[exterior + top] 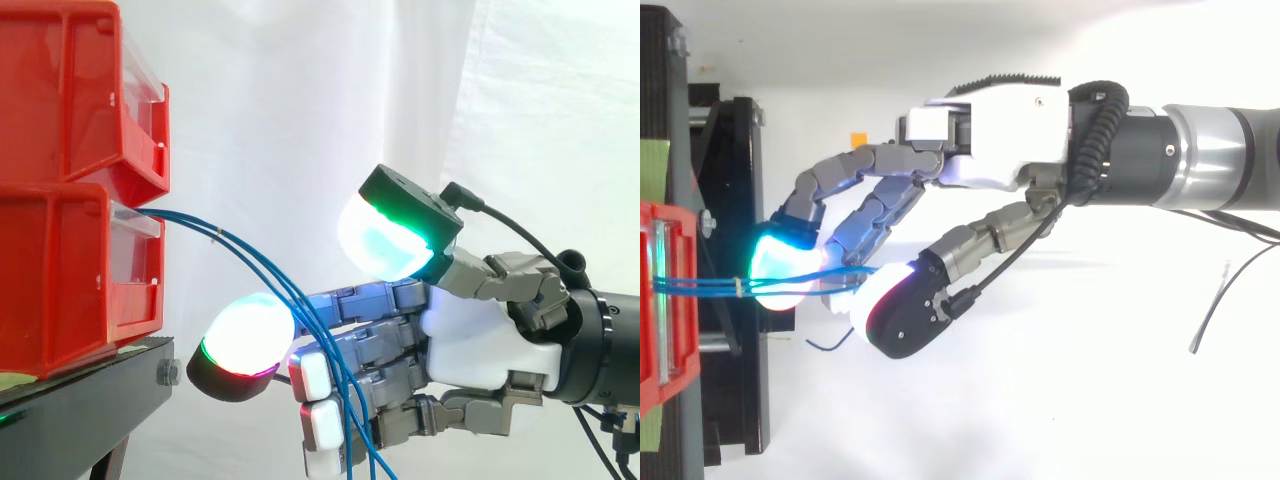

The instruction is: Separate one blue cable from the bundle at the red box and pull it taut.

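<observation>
Several thin blue cables (pixel 250 255) come out of the lower red box (pixel 70 280) as a bundle, held by a small tie (pixel 737 287), then fan out and droop down to the right. My hand (pixel 470 340) reaches toward the box from the right, open, with fingers stretched out. The cables hang across the front of the fingers, just behind the one forward fingertip (pixel 245 345) that glows white and red. The thumb pad (pixel 385 240) is lifted well above them, glowing green. From above, the cables (pixel 830 272) run between a cyan fingertip (pixel 775 265) and the thumb pad (pixel 895 305), unpinched.
A second red box (pixel 70 90) is stacked on the lower one, both on a black stand (pixel 80 400) at the left. A white curtain hangs behind. There is open space below and to the right of the hand.
</observation>
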### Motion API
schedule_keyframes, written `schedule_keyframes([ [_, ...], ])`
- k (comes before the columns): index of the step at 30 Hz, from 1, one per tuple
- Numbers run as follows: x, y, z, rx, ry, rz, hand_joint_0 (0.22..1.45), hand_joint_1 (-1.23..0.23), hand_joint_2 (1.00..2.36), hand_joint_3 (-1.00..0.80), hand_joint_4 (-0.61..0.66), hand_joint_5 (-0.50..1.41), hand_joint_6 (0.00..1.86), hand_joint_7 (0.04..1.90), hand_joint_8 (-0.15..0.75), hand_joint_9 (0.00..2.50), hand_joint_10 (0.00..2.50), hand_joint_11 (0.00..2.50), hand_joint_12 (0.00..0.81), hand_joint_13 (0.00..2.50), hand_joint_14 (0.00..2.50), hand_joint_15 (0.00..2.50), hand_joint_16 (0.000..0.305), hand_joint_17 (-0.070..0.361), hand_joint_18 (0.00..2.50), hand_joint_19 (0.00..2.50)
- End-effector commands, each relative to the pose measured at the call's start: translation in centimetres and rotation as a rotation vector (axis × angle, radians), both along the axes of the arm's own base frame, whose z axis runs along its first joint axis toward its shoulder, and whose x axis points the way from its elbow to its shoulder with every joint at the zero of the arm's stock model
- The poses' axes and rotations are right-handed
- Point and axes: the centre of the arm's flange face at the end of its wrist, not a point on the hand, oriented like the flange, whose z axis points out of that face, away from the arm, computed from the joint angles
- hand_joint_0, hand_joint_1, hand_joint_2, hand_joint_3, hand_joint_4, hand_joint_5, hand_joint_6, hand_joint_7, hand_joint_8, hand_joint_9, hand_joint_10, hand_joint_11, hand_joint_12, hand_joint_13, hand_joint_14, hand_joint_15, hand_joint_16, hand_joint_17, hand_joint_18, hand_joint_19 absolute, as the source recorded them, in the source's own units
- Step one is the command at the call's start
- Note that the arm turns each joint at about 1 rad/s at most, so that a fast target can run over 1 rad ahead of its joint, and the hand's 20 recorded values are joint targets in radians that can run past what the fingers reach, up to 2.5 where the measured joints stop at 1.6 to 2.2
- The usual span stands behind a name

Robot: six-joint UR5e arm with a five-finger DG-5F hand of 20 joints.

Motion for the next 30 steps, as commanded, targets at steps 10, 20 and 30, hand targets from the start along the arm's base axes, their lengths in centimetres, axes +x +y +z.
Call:
schedule_keyframes([
  [10,0.2,-0.4,0.5,0.003,0.007,0.015,0.64,-0.70,1.01,-0.38,0.28,-0.18,0.50,0.88,0.339,0.85,0.01,0.82,0.367,0.97,0.02,0.62,0.036,0.082,0.70,0.48],
  [20,0.2,-0.9,0.7,0.003,0.009,0.015,0.64,-0.69,1.01,-0.37,0.28,-0.18,0.50,0.89,0.337,0.88,0.01,0.89,0.370,0.99,0.02,0.64,0.036,0.082,0.72,0.51],
  [30,0.6,-1.0,1.7,0.000,0.012,0.036,0.64,-0.69,1.01,-0.37,0.28,-0.18,0.50,0.91,0.332,0.92,0.01,1.03,0.373,1.01,0.02,0.68,0.037,0.083,0.74,0.53],
])
